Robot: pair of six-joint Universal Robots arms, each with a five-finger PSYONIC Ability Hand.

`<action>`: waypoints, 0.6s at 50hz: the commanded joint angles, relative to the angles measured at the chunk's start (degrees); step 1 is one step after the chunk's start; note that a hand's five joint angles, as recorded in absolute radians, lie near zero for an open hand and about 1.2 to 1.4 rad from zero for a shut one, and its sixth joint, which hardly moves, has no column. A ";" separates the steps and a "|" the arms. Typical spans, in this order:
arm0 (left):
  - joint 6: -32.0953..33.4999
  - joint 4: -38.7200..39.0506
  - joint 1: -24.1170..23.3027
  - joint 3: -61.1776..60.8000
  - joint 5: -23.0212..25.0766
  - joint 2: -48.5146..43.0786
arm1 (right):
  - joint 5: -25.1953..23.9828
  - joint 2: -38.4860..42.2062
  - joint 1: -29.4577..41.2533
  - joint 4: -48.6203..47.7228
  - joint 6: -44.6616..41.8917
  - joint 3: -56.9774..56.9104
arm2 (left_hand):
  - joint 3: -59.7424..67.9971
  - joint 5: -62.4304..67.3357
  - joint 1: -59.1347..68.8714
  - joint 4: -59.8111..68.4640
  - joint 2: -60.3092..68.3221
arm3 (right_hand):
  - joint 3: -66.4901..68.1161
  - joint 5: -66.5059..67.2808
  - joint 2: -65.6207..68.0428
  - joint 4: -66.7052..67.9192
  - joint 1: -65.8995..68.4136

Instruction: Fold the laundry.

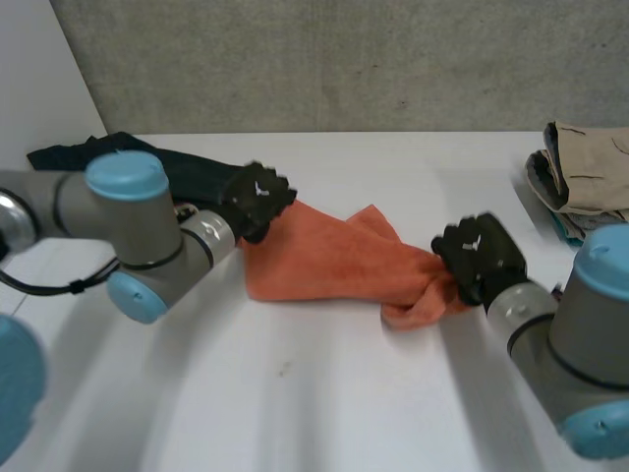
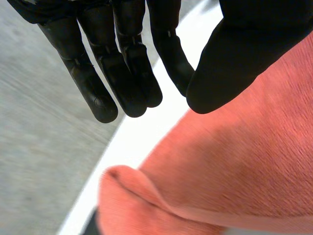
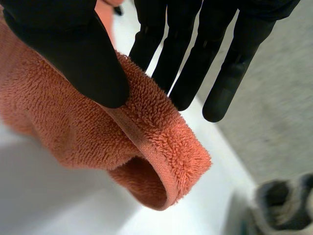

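Head view: an orange towel (image 1: 324, 265) lies mid-frame on the white tabletop (image 1: 295, 393), with the left hand (image 1: 256, 200) at its upper-left corner and the right hand (image 1: 479, 256) at its bunched right end. A dark garment (image 1: 187, 167) lies upper left, a clothes pile (image 1: 585, 177) at the right edge.

Left wrist view: the fingers (image 2: 132, 73) are straight, the thumb is over the towel, and the hand holds nothing.

Right wrist view: the thumb (image 3: 73, 54) and fingers pinch a looped towel edge.

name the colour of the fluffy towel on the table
Plain salmon-orange; the fluffy terry towel shows best in the right wrist view.
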 commanded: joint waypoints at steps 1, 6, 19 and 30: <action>-0.35 0.27 -0.12 -10.20 -1.23 12.73 | -1.83 -0.52 -2.01 0.24 -2.64 -7.81 | 11.96 13.50 13.40 11.55 11.70 | 12.23 14.77 12.98 11.61 17.72; -1.58 0.09 -0.12 -15.39 -1.40 14.49 | -4.46 -2.17 -0.87 0.42 -2.38 -9.49 | -56.15 -54.61 -54.71 -56.56 -56.41 | 12.23 14.77 12.98 11.61 17.72; -8.70 -0.17 1.55 -14.61 -1.40 5.53 | -7.89 -19.93 4.58 5.25 8.78 -10.28 | -57.66 -56.12 -56.21 -58.06 -57.92 | 12.23 14.77 12.98 11.61 17.72; -17.55 0.00 -3.19 -5.83 -0.79 -1.84 | -9.22 -27.23 9.07 11.93 15.55 -13.62 | -49.98 -48.44 -48.54 -50.39 -50.25 | 12.23 14.77 12.98 11.61 17.72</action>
